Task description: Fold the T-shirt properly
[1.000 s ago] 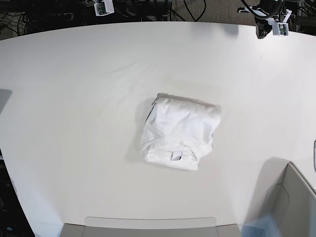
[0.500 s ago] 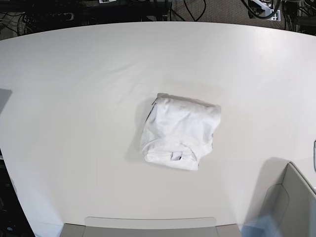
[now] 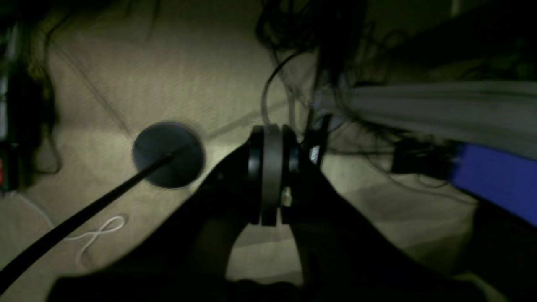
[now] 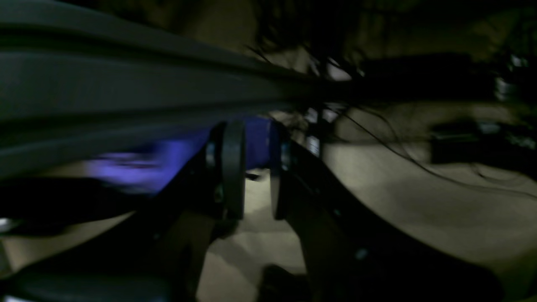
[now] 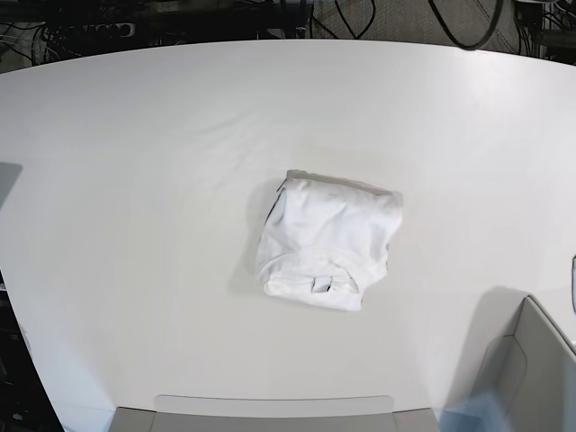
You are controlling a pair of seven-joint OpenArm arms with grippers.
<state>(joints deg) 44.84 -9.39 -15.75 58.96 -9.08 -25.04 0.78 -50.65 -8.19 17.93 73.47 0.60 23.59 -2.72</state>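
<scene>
Looks like a robotics lab or test bench: big white curved desk (image 5: 135, 180), tangles of black cables (image 5: 360, 13) on carpeted floor (image 3: 176, 71) past its far edge, power gear lying around.

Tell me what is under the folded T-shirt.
The T-shirt lies folded on the white table, which shows all around it. Whatever lies beneath the T-shirt is covered, so nothing else can be told.
</scene>
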